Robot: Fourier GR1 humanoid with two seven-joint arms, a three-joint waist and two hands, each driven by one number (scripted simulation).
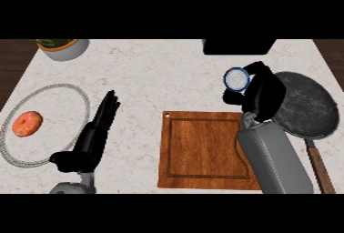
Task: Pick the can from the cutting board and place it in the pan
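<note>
Fingers [250, 73] of right hand [263, 93] curled round can [236, 79], carried clear of the board, just left of the pan. Counter [168, 68]: pale stone. Cutting board [205, 150]: bare. Pan [308, 105]: dark, nothing inside, likely destination. Plate [64, 87]: holds orange fruit [27, 124]. Left hand [101, 123]: fingers straight, resting (idle).

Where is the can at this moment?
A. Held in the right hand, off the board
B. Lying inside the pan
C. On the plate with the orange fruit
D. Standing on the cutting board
A: the right hand curls round the can, beyond the cutting board and left of the pan.
</note>
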